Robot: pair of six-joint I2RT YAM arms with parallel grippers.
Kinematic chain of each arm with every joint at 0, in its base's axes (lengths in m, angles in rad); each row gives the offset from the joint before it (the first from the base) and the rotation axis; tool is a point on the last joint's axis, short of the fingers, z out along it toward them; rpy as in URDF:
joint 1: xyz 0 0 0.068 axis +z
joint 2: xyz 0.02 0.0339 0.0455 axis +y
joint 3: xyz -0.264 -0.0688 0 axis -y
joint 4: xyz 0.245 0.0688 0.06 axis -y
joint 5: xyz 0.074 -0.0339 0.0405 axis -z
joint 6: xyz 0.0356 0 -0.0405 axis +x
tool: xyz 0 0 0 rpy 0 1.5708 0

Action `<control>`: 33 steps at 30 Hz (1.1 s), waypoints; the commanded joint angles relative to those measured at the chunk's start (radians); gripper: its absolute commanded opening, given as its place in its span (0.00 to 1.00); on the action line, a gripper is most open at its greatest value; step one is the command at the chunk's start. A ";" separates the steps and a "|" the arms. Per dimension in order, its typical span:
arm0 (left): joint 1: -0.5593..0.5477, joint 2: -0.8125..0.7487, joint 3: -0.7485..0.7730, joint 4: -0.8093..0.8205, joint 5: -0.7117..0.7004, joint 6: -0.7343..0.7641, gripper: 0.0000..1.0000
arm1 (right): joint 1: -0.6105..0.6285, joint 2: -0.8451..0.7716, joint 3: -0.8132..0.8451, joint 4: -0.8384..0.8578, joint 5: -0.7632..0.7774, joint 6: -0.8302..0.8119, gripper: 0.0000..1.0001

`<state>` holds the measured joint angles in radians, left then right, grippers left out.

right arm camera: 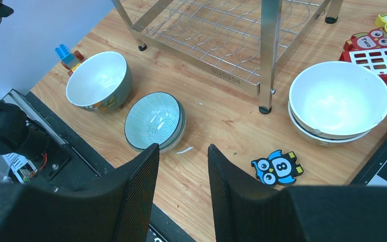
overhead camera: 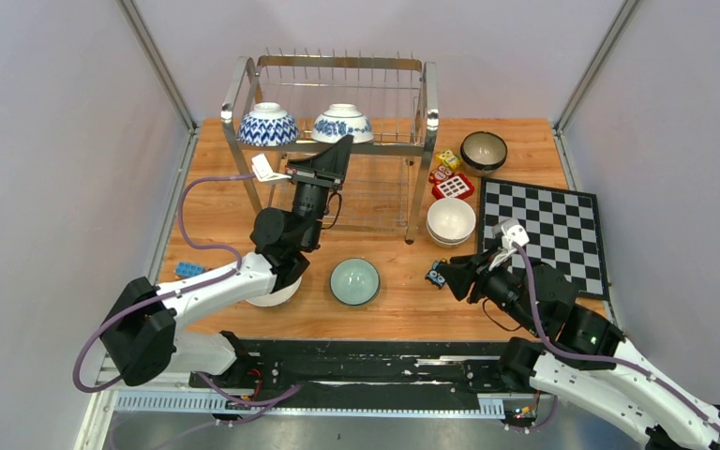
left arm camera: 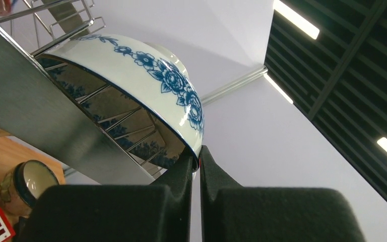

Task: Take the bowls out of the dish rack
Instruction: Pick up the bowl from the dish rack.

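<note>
Gripping is the step in hand: floral bowl (left arm camera: 146,75), glazed ceramic, white ground with cobalt blossoms and a dark-edged rim, lies mouth-down on the upper tier of the dish rack (overhead camera: 333,64), near the tier's middle, toward twelve o'clock of the table (overhead camera: 216,197). Left gripper (left arm camera: 195,166): black matte fingers pressed together on the bowl's thin near rim, pinching it just beside the flat steel front rail. Judged state: grasp made, lift not yet begun. The next move calls for raising the rim clear of the wires and rail, then drawing the bowl toward six o'clock; smooth glaze on a narrow edge hold may slip or swing. Second patterned bowl (overhead camera: 268,124), blue leaf bands, also inverted, sits at nine o'clock of the first. Rack: polished tubular frame, thin wire shelves, lower tier bare where visible. Already on the wood-grain table: celadon bowl (overhead camera: 354,280), ribbed inside; white-lined bowl (right arm camera: 98,80) at its nine o'clock; stacked cream bowls (overhead camera: 451,221); dark brown bowl (overhead camera: 484,150). Right gripper (right arm camera: 182,148): fingers spread, nothing between them, hovering near five o'clock. Periphery: chessboard (overhead camera: 544,230), toy blocks (overhead camera: 450,173), owl tile (right arm camera: 277,169).
</note>
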<state>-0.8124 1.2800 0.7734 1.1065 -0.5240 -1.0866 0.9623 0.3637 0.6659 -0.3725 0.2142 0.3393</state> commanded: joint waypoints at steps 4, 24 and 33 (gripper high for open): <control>0.013 0.033 0.009 0.136 -0.015 0.087 0.00 | 0.010 -0.019 -0.019 -0.026 0.024 0.007 0.44; 0.022 0.090 0.090 0.324 0.013 0.183 0.00 | 0.009 -0.033 -0.034 -0.031 0.026 0.019 0.44; 0.024 0.091 0.120 0.334 0.032 0.197 0.00 | 0.010 -0.032 -0.034 -0.028 0.024 0.020 0.44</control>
<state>-0.7990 1.3785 0.8394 1.3510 -0.5091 -0.9195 0.9623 0.3439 0.6437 -0.3889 0.2218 0.3477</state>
